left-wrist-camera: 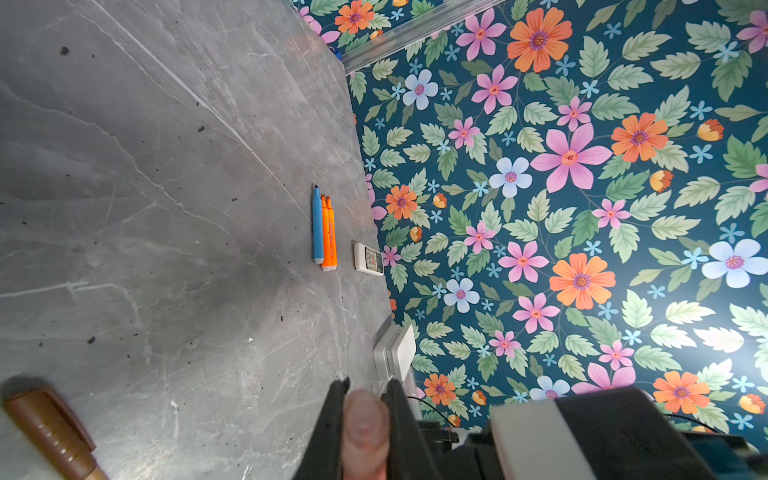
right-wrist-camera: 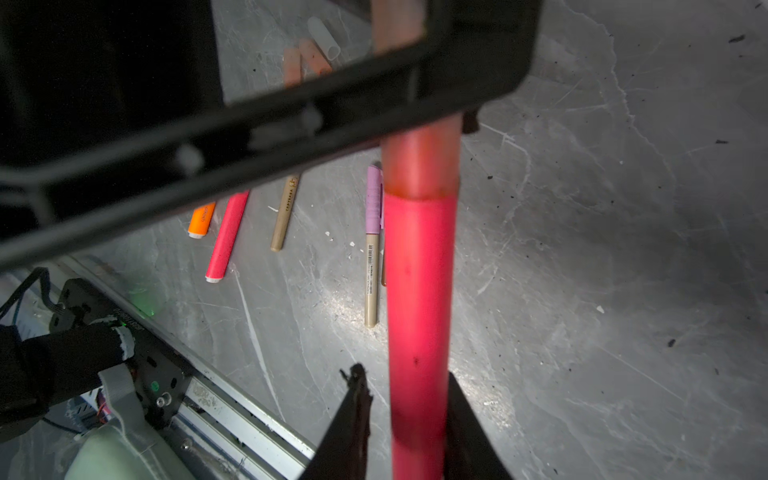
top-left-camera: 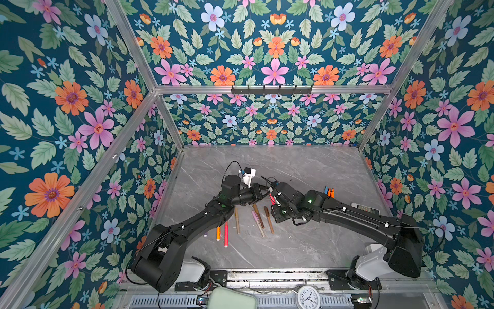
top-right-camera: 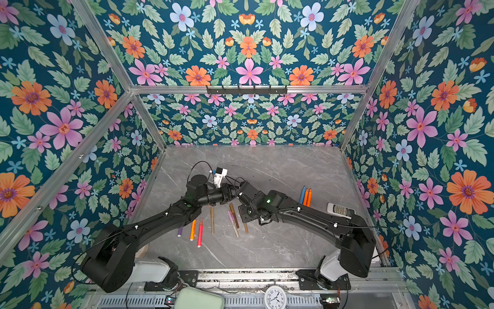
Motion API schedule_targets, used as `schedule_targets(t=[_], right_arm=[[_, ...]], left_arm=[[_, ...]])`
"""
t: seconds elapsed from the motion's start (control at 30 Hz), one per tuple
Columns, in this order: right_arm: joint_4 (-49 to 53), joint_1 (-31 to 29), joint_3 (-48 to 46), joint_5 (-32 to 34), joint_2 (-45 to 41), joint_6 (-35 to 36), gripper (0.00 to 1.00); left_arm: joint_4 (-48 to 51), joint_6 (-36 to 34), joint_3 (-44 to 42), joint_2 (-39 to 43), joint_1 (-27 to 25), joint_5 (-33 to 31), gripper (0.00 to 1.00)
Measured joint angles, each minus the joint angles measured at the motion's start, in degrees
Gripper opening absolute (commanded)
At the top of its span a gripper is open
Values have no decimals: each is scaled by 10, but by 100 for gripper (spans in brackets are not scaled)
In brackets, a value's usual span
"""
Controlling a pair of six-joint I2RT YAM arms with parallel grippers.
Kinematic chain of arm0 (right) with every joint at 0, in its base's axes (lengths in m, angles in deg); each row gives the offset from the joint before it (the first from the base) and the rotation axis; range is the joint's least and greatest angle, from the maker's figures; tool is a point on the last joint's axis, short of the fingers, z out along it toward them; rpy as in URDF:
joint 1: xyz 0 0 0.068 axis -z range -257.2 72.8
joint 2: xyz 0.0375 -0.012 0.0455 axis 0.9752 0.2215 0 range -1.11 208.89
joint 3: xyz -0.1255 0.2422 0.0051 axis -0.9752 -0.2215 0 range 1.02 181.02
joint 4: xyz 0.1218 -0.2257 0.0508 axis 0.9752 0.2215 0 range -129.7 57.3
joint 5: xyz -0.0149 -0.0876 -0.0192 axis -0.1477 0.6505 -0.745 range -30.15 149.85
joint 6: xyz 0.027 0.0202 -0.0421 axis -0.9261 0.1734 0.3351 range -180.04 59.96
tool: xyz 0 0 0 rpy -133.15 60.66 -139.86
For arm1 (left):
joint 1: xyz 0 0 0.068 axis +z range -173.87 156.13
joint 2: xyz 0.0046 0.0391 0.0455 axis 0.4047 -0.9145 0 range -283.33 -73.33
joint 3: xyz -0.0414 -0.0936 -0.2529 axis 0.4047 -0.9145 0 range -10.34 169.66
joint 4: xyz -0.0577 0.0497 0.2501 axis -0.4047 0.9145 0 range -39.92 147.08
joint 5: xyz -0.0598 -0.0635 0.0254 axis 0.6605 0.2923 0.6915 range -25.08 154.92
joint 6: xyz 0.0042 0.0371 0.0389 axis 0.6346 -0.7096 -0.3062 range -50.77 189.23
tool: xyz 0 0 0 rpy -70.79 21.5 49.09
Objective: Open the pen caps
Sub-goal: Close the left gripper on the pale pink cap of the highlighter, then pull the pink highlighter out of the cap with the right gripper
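Observation:
Both grippers meet above the middle of the grey table (top-left-camera: pixel 307 166). My left gripper (left-wrist-camera: pixel 365 384) is shut on a translucent pink pen cap (left-wrist-camera: pixel 365 428). That cap (right-wrist-camera: pixel 419 162) still sits on a red-pink pen (right-wrist-camera: pixel 419 291), which runs back between the fingers of my right gripper (right-wrist-camera: pixel 405 372). One right finger (right-wrist-camera: pixel 353 399) stands apart from the pen and the other lies against it. In both top views the left gripper (top-left-camera: pixel 263 191) and the right gripper (top-left-camera: pixel 271 192) nearly touch. Several capped pens (top-left-camera: pixel 237 220) lie below them. Loose caps (right-wrist-camera: pixel 316 54) lie on the table.
A blue pen (left-wrist-camera: pixel 318 226) and two orange pens (left-wrist-camera: pixel 329 232), all uncapped, lie beside a white remote control (left-wrist-camera: pixel 368 258) near the right wall. A brown pen (left-wrist-camera: pixel 50 432) lies close under the left arm. A clock (top-left-camera: pixel 308 297) and a green pouch (top-left-camera: pixel 231 298) sit at the front rail.

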Motion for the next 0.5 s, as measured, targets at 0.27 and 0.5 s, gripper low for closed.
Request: schedule_targets(t=[0.27,0.5], right_arm=[[-7,5,0,-11,2,-2,0],[-50,7,-23,-7,-1,-12,0]], left_arm=[[-8,2,0,-1,0,5,0],[83,-44,66,-23,15,20,0]])
